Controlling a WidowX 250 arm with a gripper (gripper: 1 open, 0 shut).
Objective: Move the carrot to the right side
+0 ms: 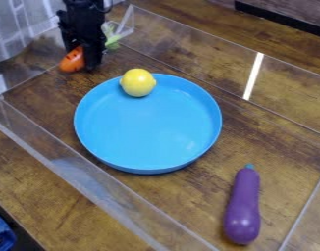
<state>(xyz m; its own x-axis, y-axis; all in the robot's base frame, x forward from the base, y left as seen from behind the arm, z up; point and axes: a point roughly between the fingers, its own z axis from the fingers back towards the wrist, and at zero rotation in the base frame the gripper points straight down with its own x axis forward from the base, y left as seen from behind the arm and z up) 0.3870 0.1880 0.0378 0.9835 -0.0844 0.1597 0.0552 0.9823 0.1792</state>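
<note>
The small orange carrot (pixel 74 61) sits at the far left, its green top (pixel 113 39) poking out to the right of the black gripper (pixel 80 51). The gripper stands right over the carrot with its fingers closed on the carrot's middle, and part of the orange body is hidden behind them. The carrot looks slightly raised off the wooden table (pixel 274 118).
A round blue plate (pixel 147 125) fills the middle, with a yellow ball (pixel 137 82) on its far left rim area. A purple eggplant (pixel 241 205) lies at the front right. Clear plastic walls (pixel 71 167) border the work area.
</note>
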